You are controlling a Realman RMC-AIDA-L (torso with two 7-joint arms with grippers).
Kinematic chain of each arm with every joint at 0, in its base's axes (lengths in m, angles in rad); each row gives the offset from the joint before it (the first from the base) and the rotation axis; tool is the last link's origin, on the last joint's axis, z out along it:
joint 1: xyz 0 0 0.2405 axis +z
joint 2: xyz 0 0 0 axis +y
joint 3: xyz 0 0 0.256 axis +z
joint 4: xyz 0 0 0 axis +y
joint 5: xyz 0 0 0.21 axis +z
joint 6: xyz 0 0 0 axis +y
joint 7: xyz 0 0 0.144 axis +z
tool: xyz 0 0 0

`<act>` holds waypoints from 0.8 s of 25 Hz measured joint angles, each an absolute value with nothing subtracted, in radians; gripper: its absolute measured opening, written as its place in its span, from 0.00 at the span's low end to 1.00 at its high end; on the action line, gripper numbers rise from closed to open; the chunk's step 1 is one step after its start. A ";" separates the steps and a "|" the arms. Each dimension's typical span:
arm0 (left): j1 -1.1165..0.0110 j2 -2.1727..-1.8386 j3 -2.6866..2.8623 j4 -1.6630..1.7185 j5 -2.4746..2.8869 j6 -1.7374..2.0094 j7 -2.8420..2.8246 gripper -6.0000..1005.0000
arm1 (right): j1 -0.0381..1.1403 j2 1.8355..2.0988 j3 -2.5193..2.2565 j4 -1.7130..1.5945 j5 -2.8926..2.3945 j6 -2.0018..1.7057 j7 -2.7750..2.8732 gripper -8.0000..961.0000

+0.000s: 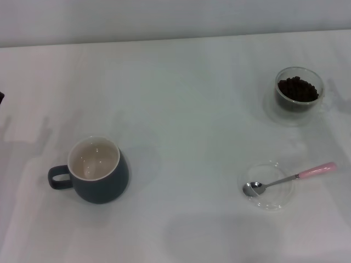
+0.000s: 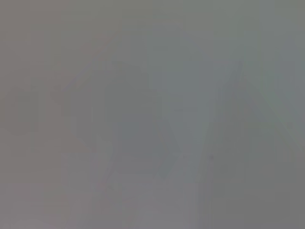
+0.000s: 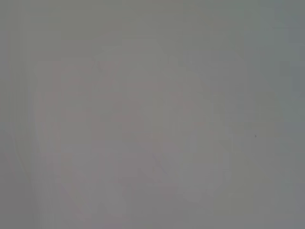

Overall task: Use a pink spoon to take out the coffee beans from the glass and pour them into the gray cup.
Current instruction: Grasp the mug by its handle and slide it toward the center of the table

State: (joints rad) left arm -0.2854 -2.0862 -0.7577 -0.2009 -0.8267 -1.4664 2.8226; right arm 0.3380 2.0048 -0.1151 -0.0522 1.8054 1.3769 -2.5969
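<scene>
In the head view the gray cup (image 1: 98,171) stands upright at the near left, its cream inside empty and its loop handle pointing left. The glass (image 1: 298,96) stands at the far right with a heap of dark coffee beans (image 1: 298,89) in it. The pink spoon (image 1: 289,179) lies near the right, its metal bowl resting in a shallow clear dish and its pink handle end pointing right. Neither gripper shows in the head view. Both wrist views show only blank pale surface with faint shadows.
The shallow clear glass dish (image 1: 267,186) sits on the white table (image 1: 192,109) under the spoon's bowl. A dark sliver (image 1: 1,97) shows at the left edge of the head view. The table's far edge meets a pale wall.
</scene>
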 joint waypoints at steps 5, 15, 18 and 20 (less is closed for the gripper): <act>-0.282 -2.086 -0.758 -0.201 -0.827 -1.467 2.823 0.89 | 0.337 2.005 -0.118 -0.052 1.805 1.377 -2.597 0.91; -0.280 -2.086 -0.758 -0.201 -0.827 -1.468 2.824 0.89 | 0.334 2.005 -0.119 -0.051 1.805 1.378 -2.597 0.91; -0.281 -2.086 -0.758 -0.201 -0.827 -1.468 2.824 0.89 | 0.334 2.005 -0.120 -0.052 1.805 1.379 -2.600 0.91; -0.281 -2.086 -0.758 -0.201 -0.827 -1.468 2.824 0.89 | 0.334 2.005 -0.120 -0.052 1.805 1.379 -2.603 0.91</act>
State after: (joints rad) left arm -0.2807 -2.0862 -0.7580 -0.2009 -0.8268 -1.4681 2.8241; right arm 0.3344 2.0048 -0.1205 -0.0521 1.8050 1.3793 -2.6034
